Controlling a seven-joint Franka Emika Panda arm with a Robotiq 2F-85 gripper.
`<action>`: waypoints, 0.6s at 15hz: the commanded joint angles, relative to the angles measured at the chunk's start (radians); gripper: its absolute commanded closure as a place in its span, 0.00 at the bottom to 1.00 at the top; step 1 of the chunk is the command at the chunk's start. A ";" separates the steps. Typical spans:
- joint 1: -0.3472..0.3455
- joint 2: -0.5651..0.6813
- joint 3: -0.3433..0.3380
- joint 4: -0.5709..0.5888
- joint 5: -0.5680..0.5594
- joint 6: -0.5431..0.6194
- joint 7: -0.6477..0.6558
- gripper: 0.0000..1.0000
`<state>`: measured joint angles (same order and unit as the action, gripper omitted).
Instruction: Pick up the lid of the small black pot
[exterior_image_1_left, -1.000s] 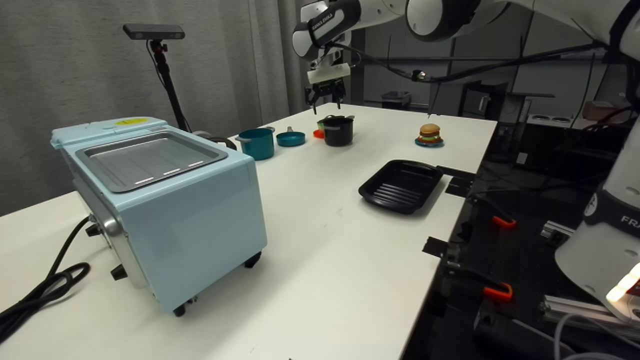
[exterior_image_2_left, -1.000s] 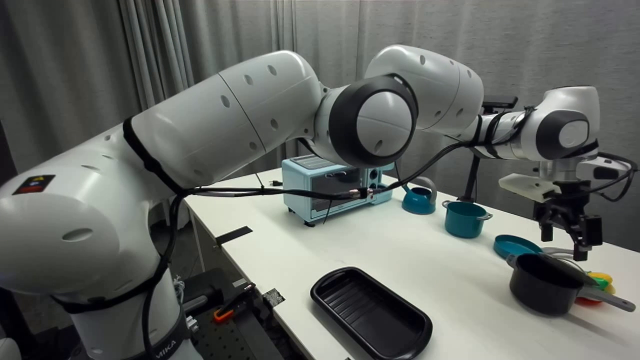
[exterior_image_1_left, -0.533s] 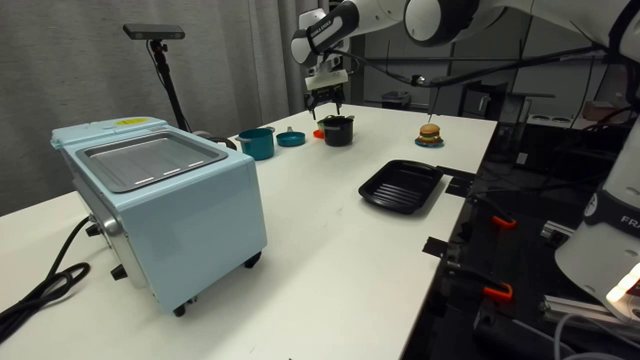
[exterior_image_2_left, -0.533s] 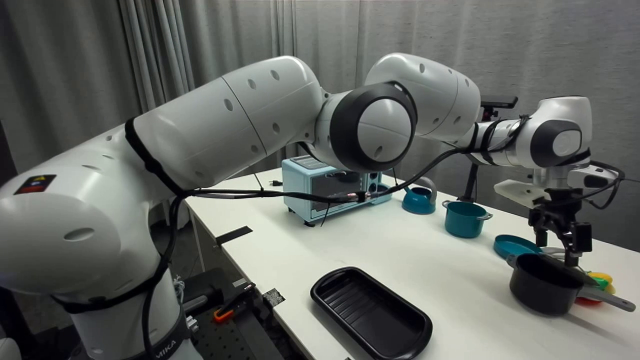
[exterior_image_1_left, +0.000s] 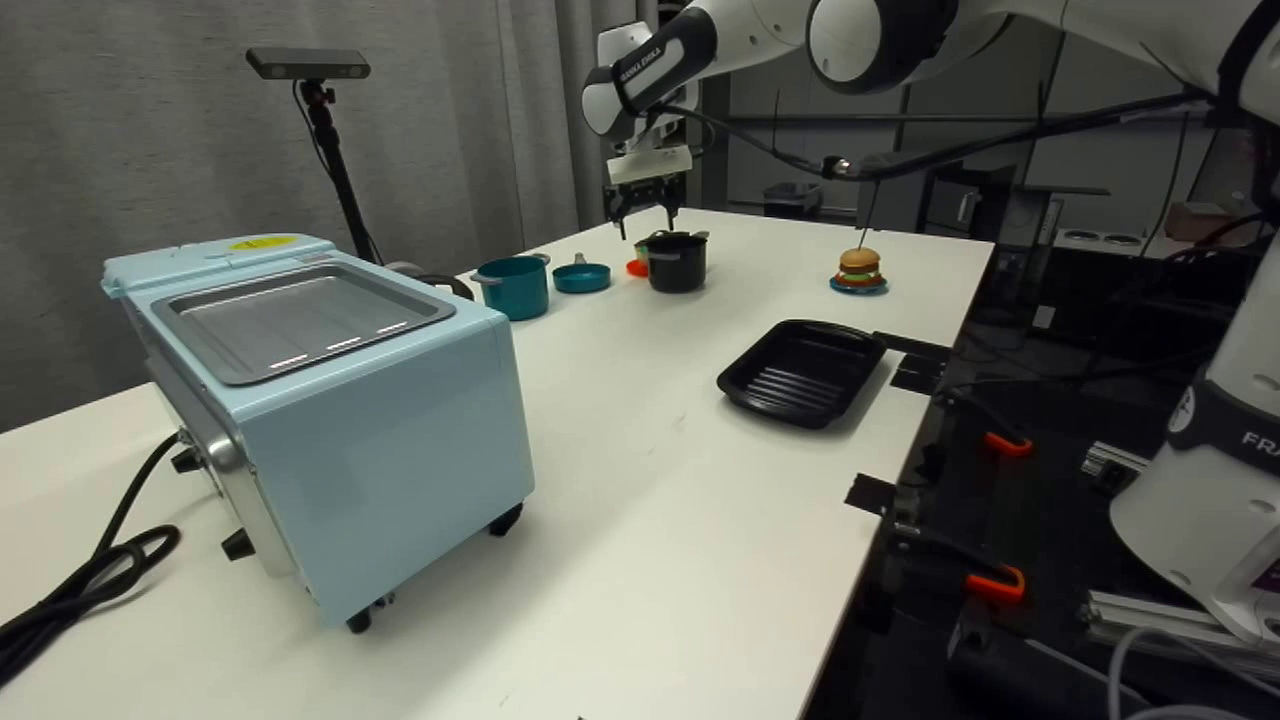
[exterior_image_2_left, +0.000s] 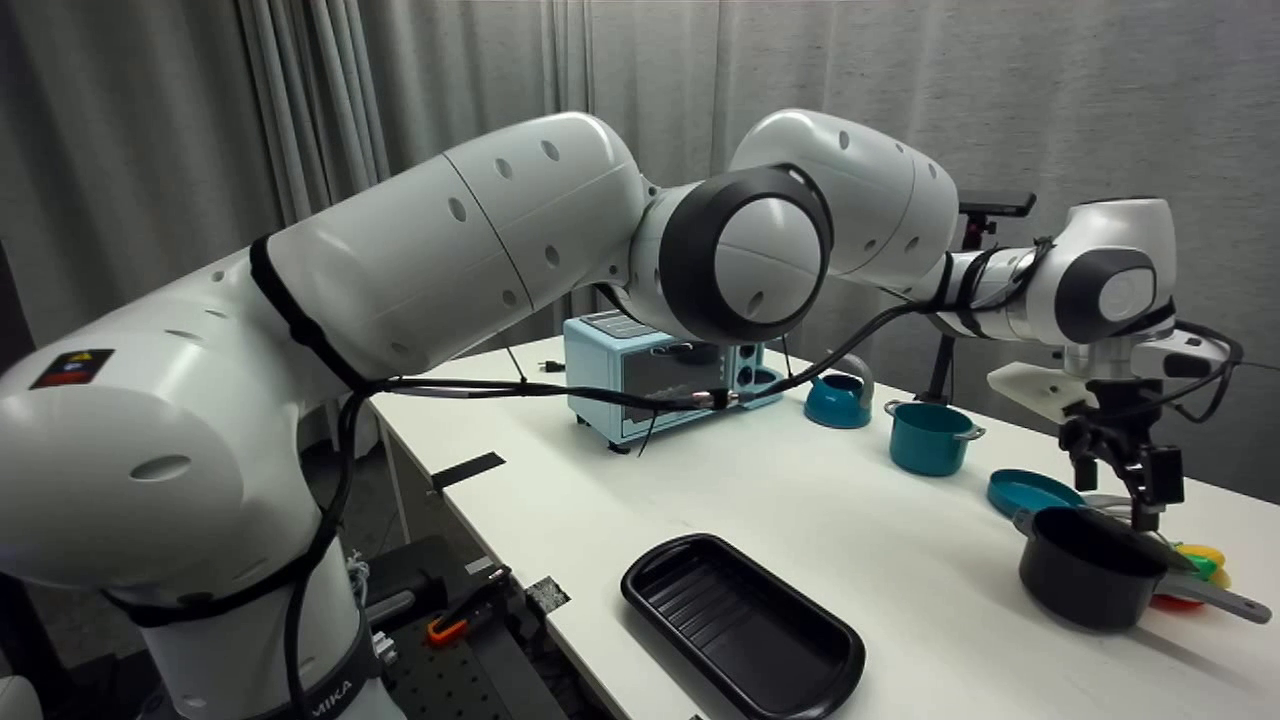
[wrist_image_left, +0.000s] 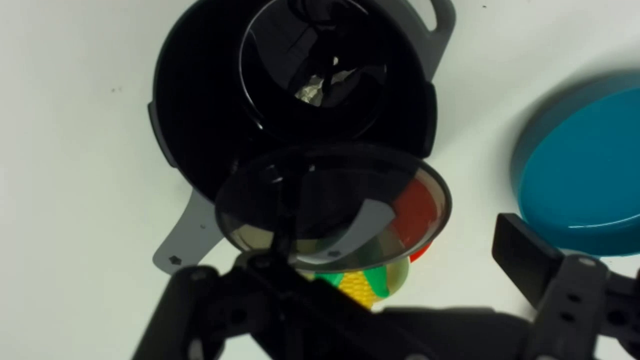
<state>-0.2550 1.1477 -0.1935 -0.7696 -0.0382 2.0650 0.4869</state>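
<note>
The small black pot (exterior_image_2_left: 1080, 595) stands uncovered on the white table, with grey handles; it also shows in an exterior view (exterior_image_1_left: 677, 272) and in the wrist view (wrist_image_left: 200, 95). Its see-through dark lid (wrist_image_left: 340, 200) is tilted at the pot's side, over toy food; it also shows in an exterior view (exterior_image_2_left: 1120, 532). My gripper (exterior_image_2_left: 1116, 497) is open and points down just above the lid; it also shows in an exterior view (exterior_image_1_left: 647, 228). In the wrist view my gripper (wrist_image_left: 400, 240) has one finger overlapping the lid's edge; I cannot tell whether they touch.
Toy corn (wrist_image_left: 357, 287) and a red piece (wrist_image_left: 420, 252) lie beneath the lid. A teal pan (exterior_image_2_left: 1030, 492), teal pot (exterior_image_2_left: 930, 438) and teal kettle (exterior_image_2_left: 838, 402) stand along the back. A ridged black tray (exterior_image_2_left: 745, 630), toy burger (exterior_image_1_left: 859, 268) and blue oven (exterior_image_1_left: 390, 460) are also on the table.
My gripper has moved down toward the lid and a little to the left in both exterior views. Most of the motion came in the first half second. The pot and lid have not moved.
</note>
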 joint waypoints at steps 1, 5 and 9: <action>0.009 -0.005 -0.009 -0.026 -0.006 0.043 0.027 0.00; 0.011 -0.013 -0.011 -0.047 -0.006 0.074 0.034 0.34; 0.009 -0.015 -0.008 -0.048 -0.003 0.087 0.035 0.66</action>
<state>-0.2536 1.1420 -0.1955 -0.7919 -0.0402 2.1297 0.4956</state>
